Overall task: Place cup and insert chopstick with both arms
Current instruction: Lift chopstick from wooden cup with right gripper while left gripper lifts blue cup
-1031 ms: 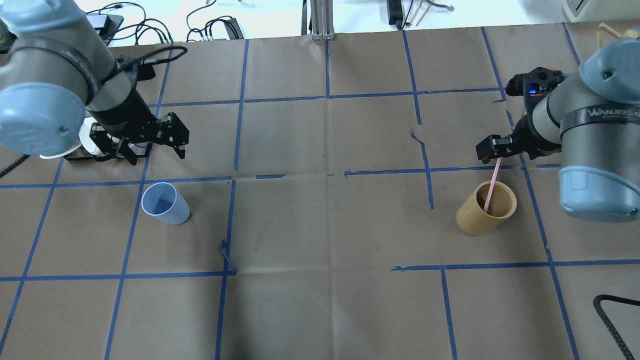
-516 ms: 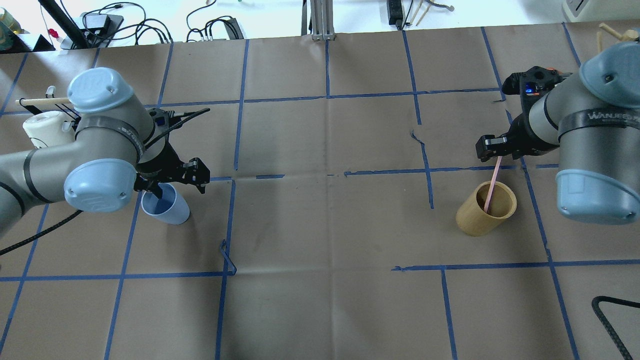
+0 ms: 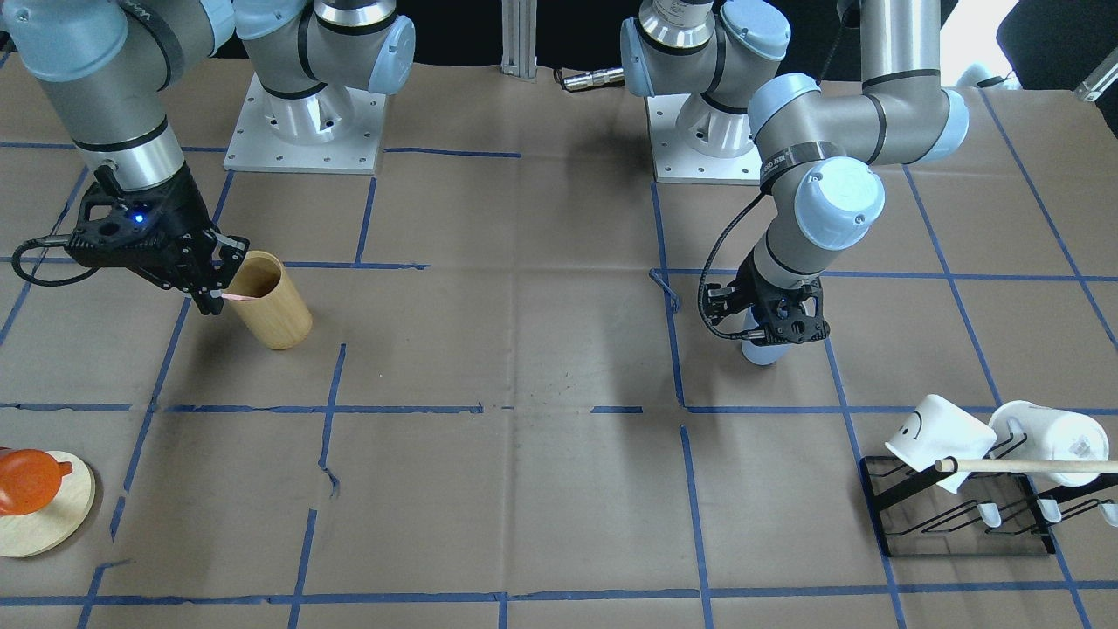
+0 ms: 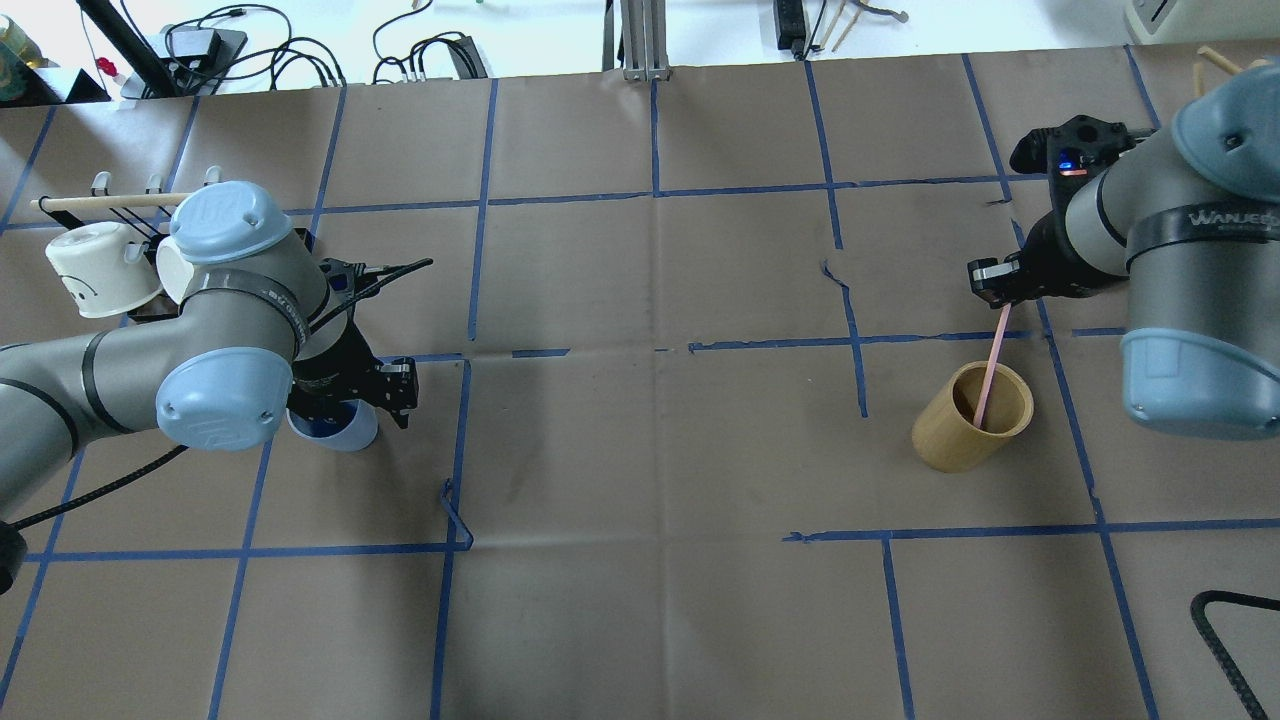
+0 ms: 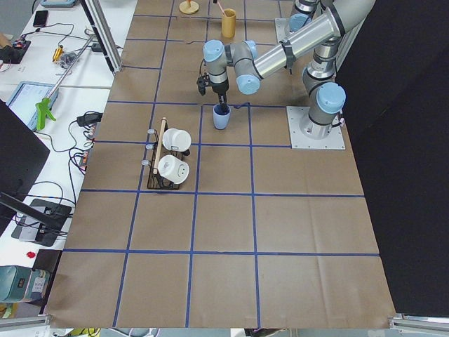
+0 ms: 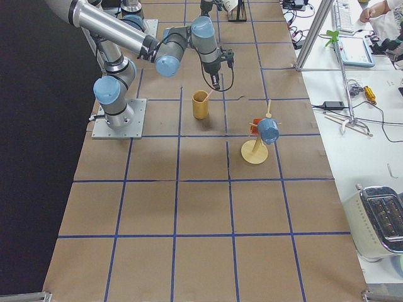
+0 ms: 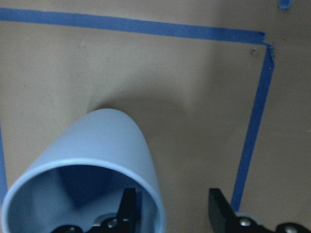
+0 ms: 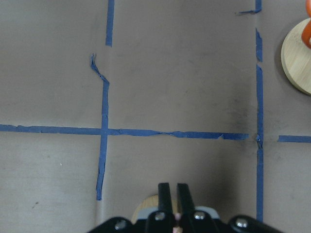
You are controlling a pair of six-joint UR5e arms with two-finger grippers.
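Observation:
The light-blue cup (image 4: 352,432) stands upright on the left part of the table; it also shows in the front view (image 3: 762,352) and the left wrist view (image 7: 112,145). My left gripper (image 4: 347,405) is open and straddles the cup's rim, one finger (image 7: 127,206) inside and one (image 7: 218,209) outside. My right gripper (image 4: 992,277) is shut on the top of a pale-pink chopstick (image 4: 990,365). The chopstick's lower end sits inside the tan wooden cylinder (image 4: 962,432). In the right wrist view the fingers (image 8: 165,194) are pressed together.
A black rack (image 4: 140,310) with white mugs (image 4: 95,268) and a beige rod (image 4: 100,201) stands beyond my left arm. An orange object on a wooden disc (image 3: 44,511) lies beyond the cylinder. A black cable (image 4: 1225,630) lies at the near right.
My left arm swung back and down from the rack to the cup, and its fingers now straddle the rim. My right gripper shifted slightly forward and closed on the chopstick.

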